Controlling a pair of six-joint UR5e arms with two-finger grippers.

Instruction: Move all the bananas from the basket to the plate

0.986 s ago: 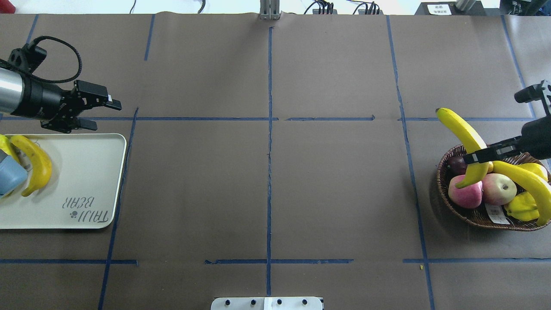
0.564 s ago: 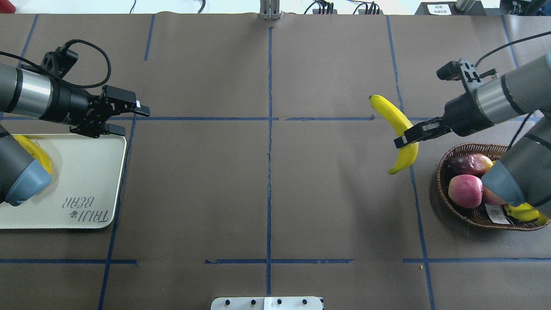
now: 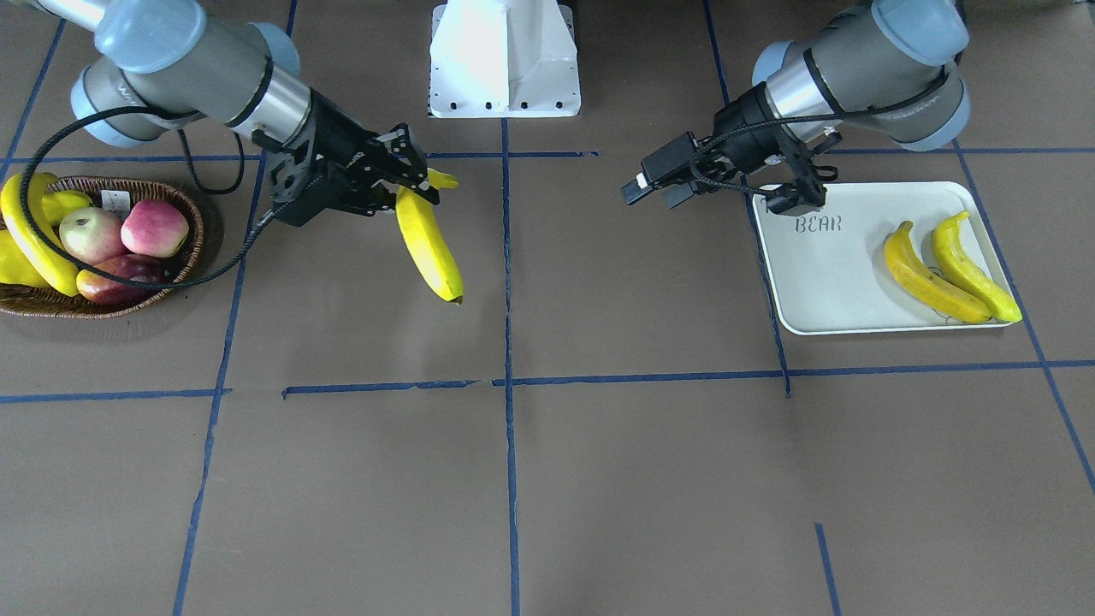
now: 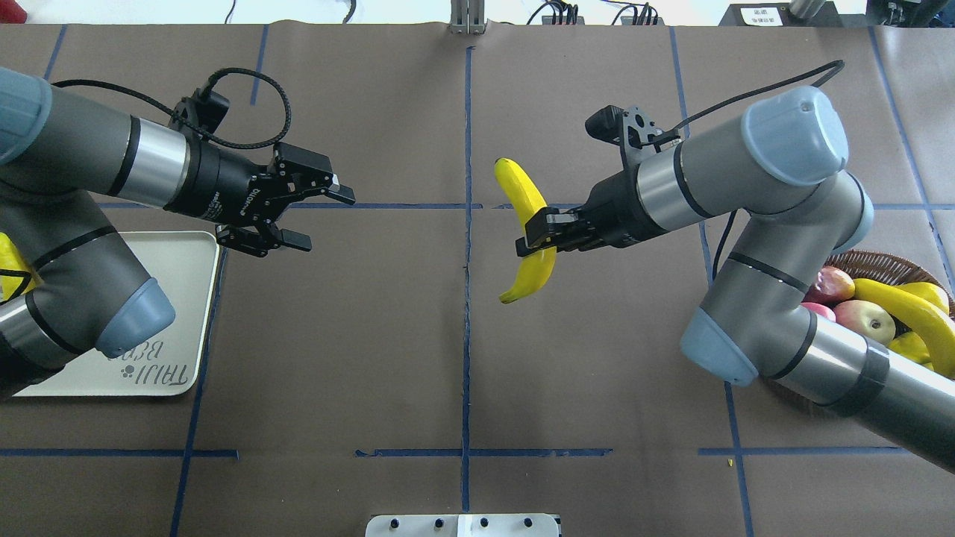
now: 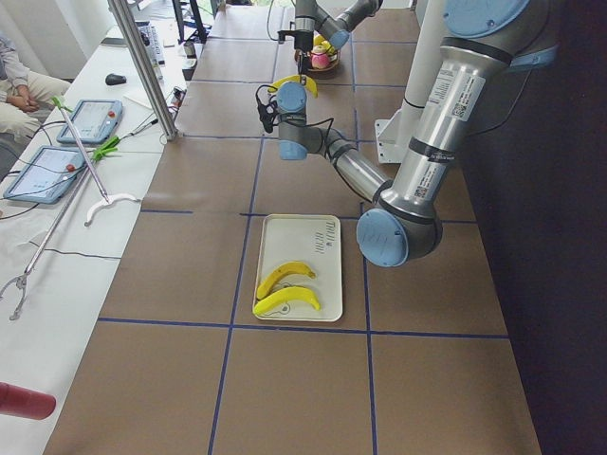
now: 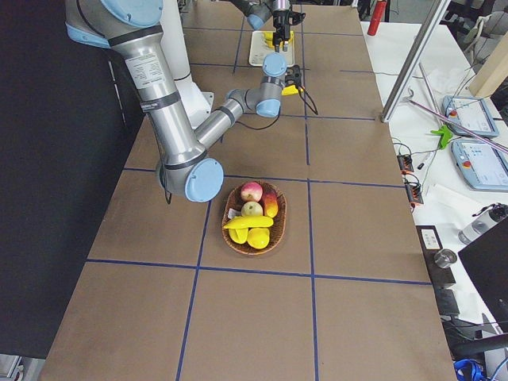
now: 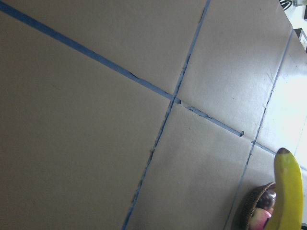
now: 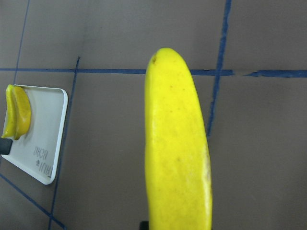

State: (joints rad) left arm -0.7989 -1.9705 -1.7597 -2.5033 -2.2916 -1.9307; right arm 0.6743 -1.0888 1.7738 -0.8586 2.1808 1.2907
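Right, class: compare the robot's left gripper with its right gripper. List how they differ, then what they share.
The left gripper has its fingers open and holds nothing; the right gripper is shut on a banana. The left gripper is near the plate; the right gripper is near the table's middle. Both are black, hover above the table and point toward each other.

The banana [image 4: 522, 194] has smooth, glossy skin; the basket [image 3: 94, 306] is rough woven wicker; plate [image 3: 821, 274] and paper-like table covering [image 4: 336, 335] look matt.
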